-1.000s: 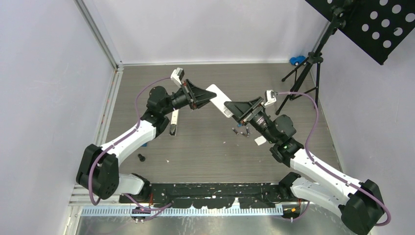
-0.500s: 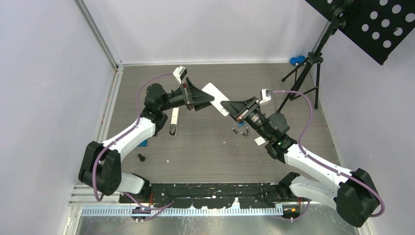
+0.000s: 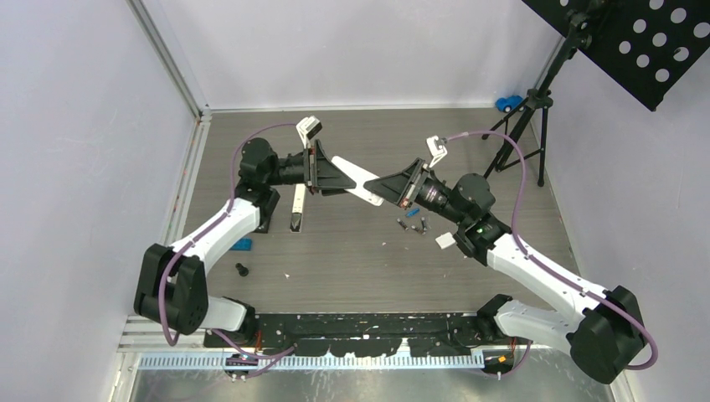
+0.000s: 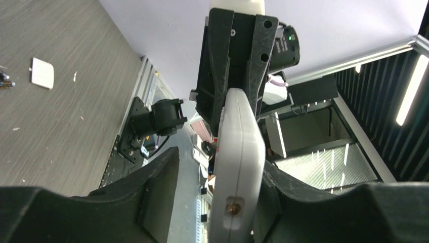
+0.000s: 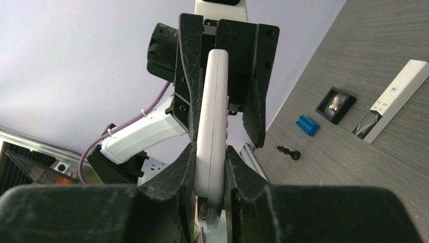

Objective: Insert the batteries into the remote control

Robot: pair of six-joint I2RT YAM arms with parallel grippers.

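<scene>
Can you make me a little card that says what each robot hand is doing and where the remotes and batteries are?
Held thing: flat white plastic remote control, up in the air between both arms
Right gripper: shut on one end of it
Left gripper: open, fingers either side of the other end
Batteries: tiny dark cylinders with silvery ends, lying on the grey wood-grain table
Other remote: long, white, lying on the table near the left arm

No legible text. Buttons on second remote (image 5: 397, 98) carry faint marks, too small to read. Edge of held remote (image 5: 212, 126) shows nothing readable.
</scene>
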